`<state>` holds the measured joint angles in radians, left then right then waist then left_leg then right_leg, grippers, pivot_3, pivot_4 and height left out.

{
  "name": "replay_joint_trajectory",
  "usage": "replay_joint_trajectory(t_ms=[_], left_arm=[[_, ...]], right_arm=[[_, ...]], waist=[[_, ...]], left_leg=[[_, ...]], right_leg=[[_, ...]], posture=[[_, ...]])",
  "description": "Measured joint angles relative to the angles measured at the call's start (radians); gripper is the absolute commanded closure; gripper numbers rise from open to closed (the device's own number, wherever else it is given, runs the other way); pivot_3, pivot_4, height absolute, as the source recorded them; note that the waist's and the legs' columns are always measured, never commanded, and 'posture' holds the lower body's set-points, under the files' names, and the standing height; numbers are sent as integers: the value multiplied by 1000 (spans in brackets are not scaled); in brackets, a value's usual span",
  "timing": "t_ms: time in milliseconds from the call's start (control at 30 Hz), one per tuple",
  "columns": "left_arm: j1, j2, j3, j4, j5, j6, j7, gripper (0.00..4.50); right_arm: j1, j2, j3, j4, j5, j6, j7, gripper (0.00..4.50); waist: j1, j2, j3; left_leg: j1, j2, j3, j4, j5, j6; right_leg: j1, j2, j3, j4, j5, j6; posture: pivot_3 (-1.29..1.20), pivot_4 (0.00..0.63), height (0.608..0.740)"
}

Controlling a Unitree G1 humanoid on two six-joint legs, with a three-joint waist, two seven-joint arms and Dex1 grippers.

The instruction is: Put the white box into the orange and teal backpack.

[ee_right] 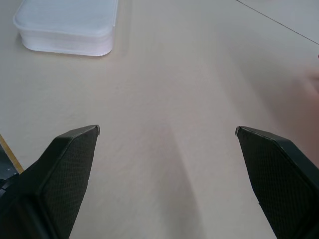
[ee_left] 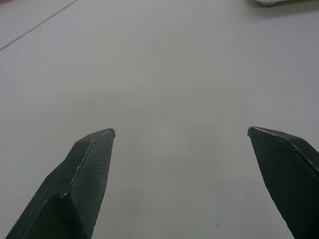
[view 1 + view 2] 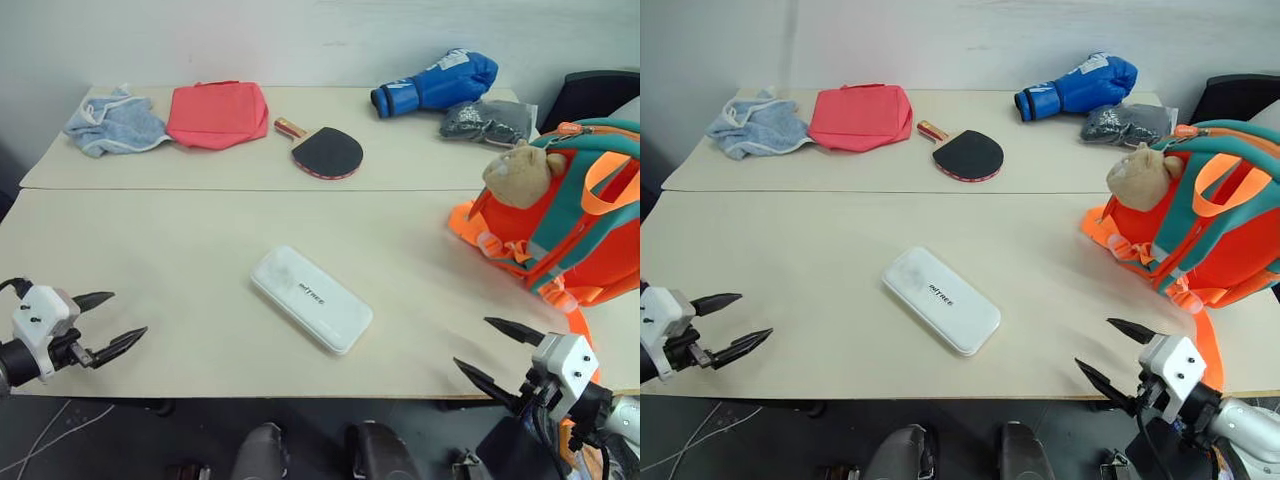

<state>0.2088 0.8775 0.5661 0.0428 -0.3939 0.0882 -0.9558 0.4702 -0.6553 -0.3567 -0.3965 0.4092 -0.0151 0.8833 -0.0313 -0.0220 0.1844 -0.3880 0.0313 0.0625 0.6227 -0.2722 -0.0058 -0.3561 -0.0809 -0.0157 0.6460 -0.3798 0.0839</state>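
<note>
Both pincers (image 3: pixel 122 317) (image 3: pixel 487 348) wide open, empty

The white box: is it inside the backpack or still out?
Out. The white box lies flat on the table, apart from the orange and teal backpack.

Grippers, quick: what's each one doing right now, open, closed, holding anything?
Left gripper: open, holding nothing, over bare table.
Right gripper: open, holding nothing, short of the white box.
</note>
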Motion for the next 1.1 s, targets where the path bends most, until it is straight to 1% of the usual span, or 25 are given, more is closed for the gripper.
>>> replay_joint_trajectory(t_ms=[133, 267, 300, 367, 433, 500, 600, 633, 700, 767, 833, 867, 900, 1000, 1100], left_arm=[[-23, -17, -22, 17, 18, -56, -4, 0], [-62, -28, -51, 17, 16, -53, -7, 0], [-80, -30, -62, 13, 9, -38, -5, 0], [-168, -52, -76, -3, -41, 54, 30, 0], [-246, -49, -104, -53, -70, 119, 59, 381], [-316, -35, -175, -77, -38, 123, 58, 812], [-495, -79, -348, -58, 55, 113, 76, 1696], [-552, -106, -399, -29, 86, 105, 80, 1962], [-659, -166, -501, 68, 158, 70, 89, 2626], [-695, -190, -547, 127, 196, 35, 90, 3213], [-787, -241, -615, 268, 265, -32, 79, 3816], [-815, -259, -648, 310, 292, -58, 78, 4098], [-843, -278, -679, 355, 321, -90, 74, 4390], [-909, -310, -728, 484, 375, -167, 64, 4390], [-919, -315, -734, 533, 388, -200, 54, 4390]], right_arm=[[-20, 0, 28, 0, -3, 3, 7, 22], [-54, 0, 44, -3, -6, 8, 2, 22], [-60, 0, 46, -11, -5, 16, -2, 22], [-72, 0, 63, -44, 0, 44, -6, 22], [-86, -1, 81, -95, 10, 66, -6, 391], [-80, -21, 106, -133, 13, 100, 0, 877], [-96, -64, 206, -199, 6, 166, 23, 1915], [-112, -72, 236, -206, -6, 177, 26, 2190], [-156, -85, 306, -207, -40, 195, 33, 2944], [-174, -86, 338, -206, -59, 197, 37, 3582], [-226, -84, 409, -179, -105, 206, 38, 4256], [-254, -79, 441, -170, -121, 210, 38, 4495], [-274, -74, 467, -162, -140, 210, 37, 4500], [-336, -46, 527, -124, -186, 223, 15, 4500], [-372, -38, 546, -102, -208, 239, -5, 4500]], waist=[[2, 0, 0], [2, 0, 0], [2, 0, 0], [7, 0, 0], [6, -1, 0], [8, -1, 0], [12, -1, -1], [12, -2, -1], [7, -2, -1], [0, -2, -1], [5, -3, 0], [6, -3, 0], [8, -3, 0], [5, -4, 0], [4, -4, 0]], left_leg=[[0, 0, 0, 0, 0, 0], [0, 0, 0, 1, 0, 0], [0, 0, 0, 1, 0, 0], [-1, 0, -2, 3, 0, 0], [-1, 0, -3, 5, 0, 0], [-1, -1, -2, 5, 0, 0], [-1, -1, -2, 7, 0, 0], [-1, -1, -1, 8, 1, 0], [-1, -1, 0, 9, 1, 0], [-1, 0, 1, 8, 2, -2], [-2, 0, 0, 10, 3, -5], [-2, 0, 0, 11, 3, -5], [-2, 0, 0, 11, 3, -5], [-3, -1, 0, 13, 3, -5], [-3, 0, 0, 13, 3, -5]], right_leg=[[0, 0, -1, 0, 0, 0], [0, 0, -1, 1, 0, 0], [0, 0, -1, 2, 0, 0], [0, 0, -3, 4, 0, 0], [0, 0, -3, 6, 0, 0], [1, 0, -3, 6, 0, 0], [1, 2, -2, 7, 0, 1], [1, 2, -2, 7, 0, 1], [0, 3, -2, 8, 0, 1], [-2, 5, 0, 8, 0, 2], [-3, 7, -2, 9, 0, 2], [-3, 6, -2, 9, 0, 2], [-3, 6, -2, 10, 0, 2], [-3, 5, 0, 10, 0, 2], [-4, 5, 0, 11, 0, 2]], posture=[[0, 150, 740], [0, 150, 740], [0, 150, 740], [0, 150, 740], [0, 150, 740], [0, 150, 740], [0, 150, 740], [0, 150, 740], [0, 150, 740], [0, 150, 740], [0, 150, 740], [0, 150, 740], [0, 150, 740], [0, 150, 740], [0, 150, 740]])
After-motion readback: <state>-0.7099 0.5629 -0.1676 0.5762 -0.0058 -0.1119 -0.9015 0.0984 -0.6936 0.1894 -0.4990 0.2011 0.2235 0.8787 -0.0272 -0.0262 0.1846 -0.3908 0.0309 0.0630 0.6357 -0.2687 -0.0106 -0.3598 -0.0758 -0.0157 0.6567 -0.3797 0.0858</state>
